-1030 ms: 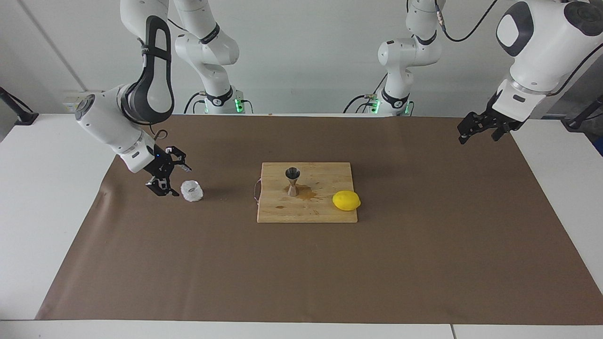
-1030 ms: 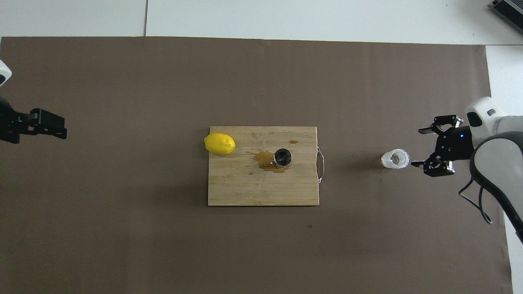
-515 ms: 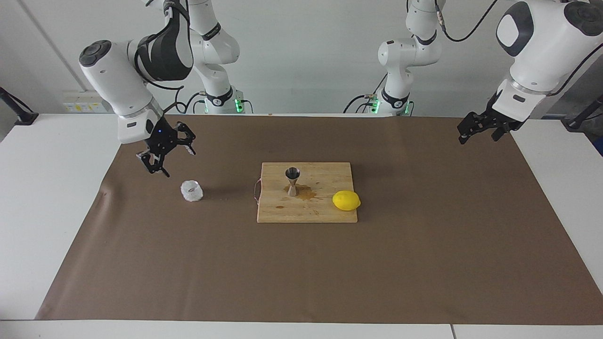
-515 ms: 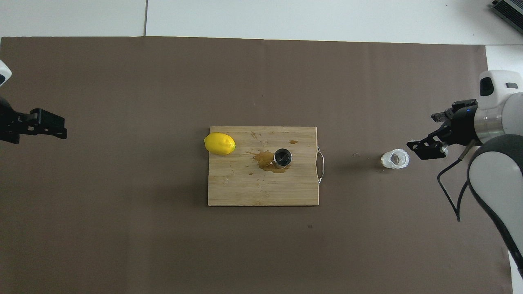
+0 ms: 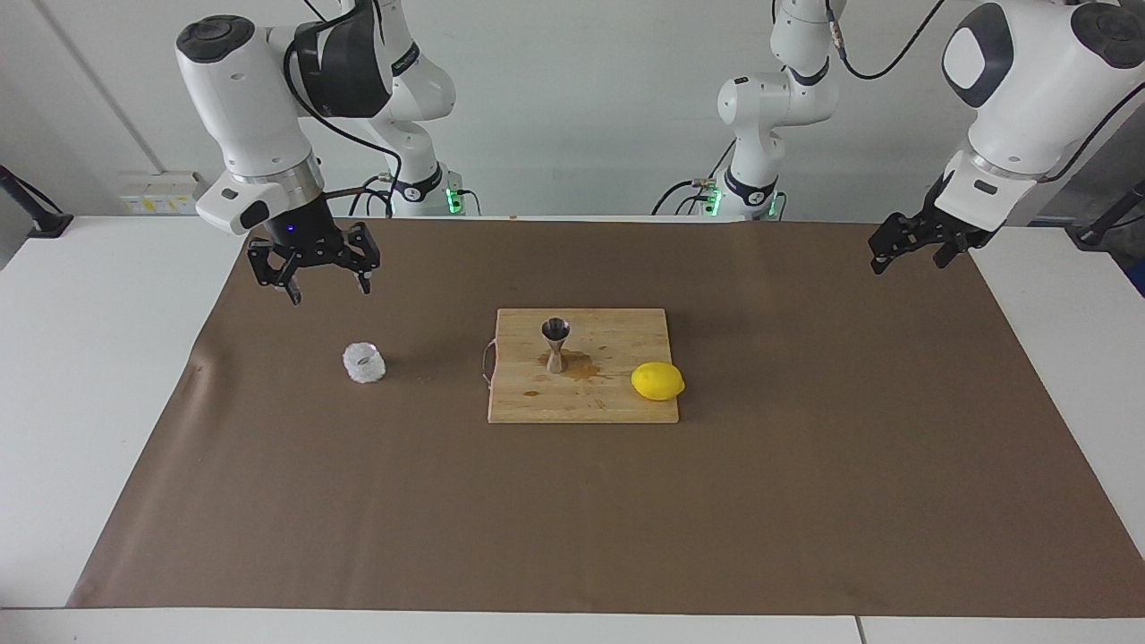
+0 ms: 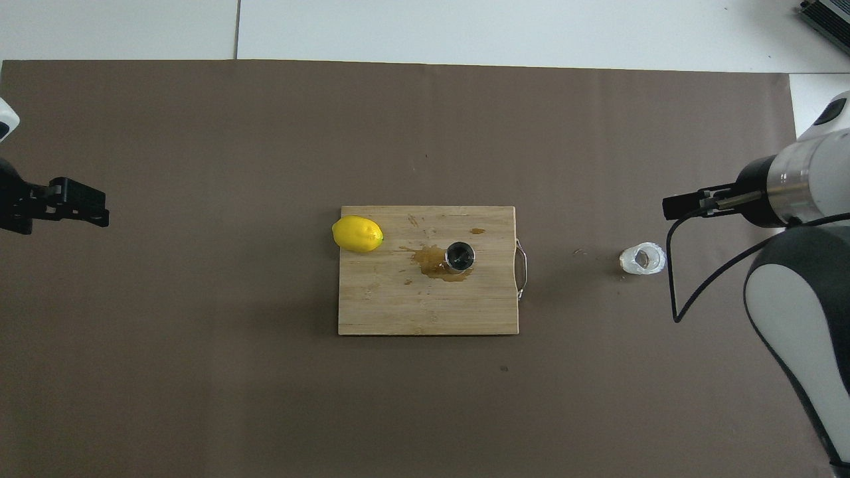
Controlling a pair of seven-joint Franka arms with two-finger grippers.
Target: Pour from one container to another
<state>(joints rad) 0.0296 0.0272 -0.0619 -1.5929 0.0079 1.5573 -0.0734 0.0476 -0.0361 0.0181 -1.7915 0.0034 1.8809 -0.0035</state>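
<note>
The glass tumbler (image 5: pixel 364 363) stands upright on the brown mat (image 5: pixel 805 501) covering the worktop (image 5: pixel 80 376), toward the right arm's end, well apart from the wooden cutting board (image 5: pixel 608 402) at the mat's middle. In the overhead view the tumbler sits at about 3 o'clock from the board. The metal jigger (image 5: pixel 555 344) stands upright on the board, roughly at its centre, with a brown puddle (image 5: pixel 586 366) of spilled liquid touching its foot. A lemon (image 5: pixel 657 381) rests at the board's edge toward the left arm's end; in the overhead view it lies at about 10 o'clock from the jigger. The right gripper (image 5: pixel 314 266) hangs in the air over the mat, pointing down, its jaws spread wide and holding nothing; in the facing view it is at about 11 o'clock from the tumbler and clear of it. The left gripper (image 5: pixel 912 241) waits raised over the mat's edge at the left arm's end, jaws apart and empty.
</note>
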